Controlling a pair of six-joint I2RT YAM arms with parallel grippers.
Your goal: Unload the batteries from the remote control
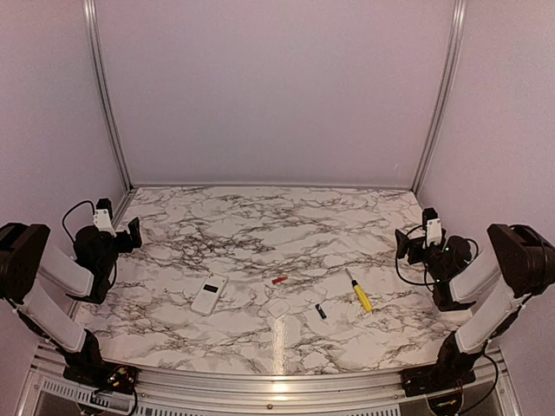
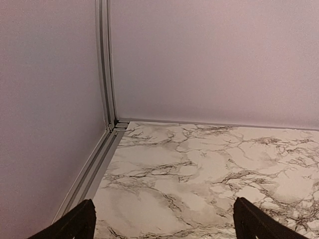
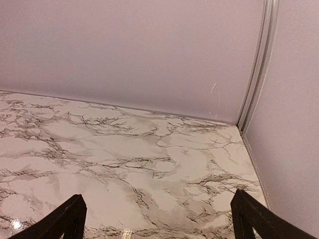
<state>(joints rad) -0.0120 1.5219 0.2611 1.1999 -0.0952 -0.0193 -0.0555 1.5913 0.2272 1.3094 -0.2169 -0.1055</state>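
Marble-patterned table (image 1: 260, 217), walled on three sides. Remote control (image 1: 209, 295): white, lying flat left of centre toward the front edge, plain side up with a small dark rectangle showing. Red battery (image 1: 278, 280): loose on the table, right of the remote control and apart from it. Dark battery (image 1: 321, 311): loose, further right and nearer the front. Small white cover piece (image 1: 277, 308): flat just in front of the red battery, faint against the marble. Yellow-handled screwdriver (image 1: 359, 292): just right of the dark battery. Left gripper (image 1: 133, 232): raised at the left edge, jaws spread wide around bare marble; the remote control lies well apart from them, toward the front and centre. Right gripper (image 1: 403, 245): raised at the right edge, jaws spread wide around bare marble; the screwdriver lies nearest, both batteries well apart toward the centre.
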